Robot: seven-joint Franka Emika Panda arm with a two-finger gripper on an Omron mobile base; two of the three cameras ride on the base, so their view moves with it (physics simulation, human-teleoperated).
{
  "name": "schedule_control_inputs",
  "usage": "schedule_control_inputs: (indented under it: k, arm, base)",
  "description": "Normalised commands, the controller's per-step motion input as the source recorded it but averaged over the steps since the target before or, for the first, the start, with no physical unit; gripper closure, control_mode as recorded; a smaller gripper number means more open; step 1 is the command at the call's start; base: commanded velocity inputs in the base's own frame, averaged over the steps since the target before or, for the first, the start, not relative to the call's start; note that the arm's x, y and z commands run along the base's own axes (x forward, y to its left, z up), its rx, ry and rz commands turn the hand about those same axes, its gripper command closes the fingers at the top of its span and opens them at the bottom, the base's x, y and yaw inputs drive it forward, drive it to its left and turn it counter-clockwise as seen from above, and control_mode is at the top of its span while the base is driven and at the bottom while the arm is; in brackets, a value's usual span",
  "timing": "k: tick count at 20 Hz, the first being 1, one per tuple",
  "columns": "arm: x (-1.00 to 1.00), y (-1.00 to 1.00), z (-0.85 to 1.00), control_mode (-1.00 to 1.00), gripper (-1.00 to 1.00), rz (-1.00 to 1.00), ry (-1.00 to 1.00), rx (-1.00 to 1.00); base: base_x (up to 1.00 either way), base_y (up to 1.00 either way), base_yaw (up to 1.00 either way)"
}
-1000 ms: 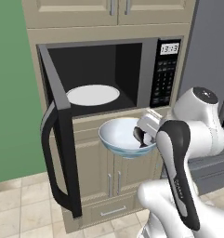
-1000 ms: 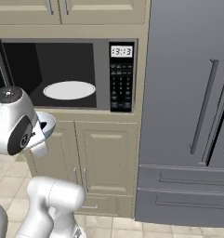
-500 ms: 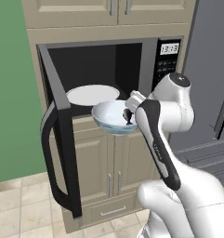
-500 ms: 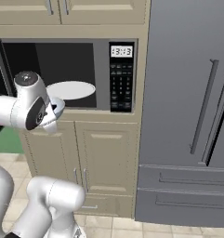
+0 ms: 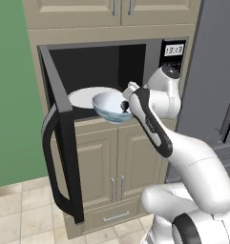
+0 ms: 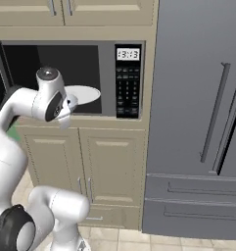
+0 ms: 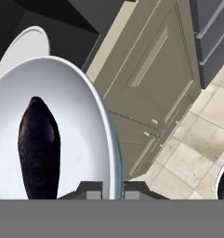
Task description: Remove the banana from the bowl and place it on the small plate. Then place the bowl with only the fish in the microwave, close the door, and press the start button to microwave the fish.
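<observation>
The bowl [image 5: 109, 106] hangs at the microwave's [image 5: 135, 66] open mouth, its rim pinched at three o'clock by the gripper [image 5: 126, 104]. The fish [image 7: 38, 144] lies inside, its tail cut off. The turntable disc [image 5: 83, 96] sits half hidden behind; the door [image 5: 59, 138] stands open.

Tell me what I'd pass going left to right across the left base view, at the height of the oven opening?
Green wall → open black microwave door → flat white turntable disc → pale blue-white glossy bowl → white robot arm → grey refrigerator.
</observation>
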Motion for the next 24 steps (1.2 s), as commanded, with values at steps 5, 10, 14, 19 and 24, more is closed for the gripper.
schedule_control_inputs:
  k: [5,10,14,19,24]
  arm:
    - [0.74,0.03,0.00,-1.00,1.00,-0.02,-0.02,0.02]
    - [0.69,0.13,0.00,-1.00,1.00,-0.03,-0.02,0.00]
    - [0.72,0.24,-0.08,-1.00,1.00,0.00,0.00,0.00]
    - [0.72,0.27,-0.20,-1.00,1.00,0.00,0.00,0.00]
    - [0.72,0.17,-0.19,-1.00,1.00,-0.01,0.00,0.00]
  base:
    - [0.00,0.00,0.00]
    - [0.00,0.00,0.00]
    - [0.00,0.00,0.00]
    - [0.00,0.00,0.00]
    - [0.00,0.00,0.00]
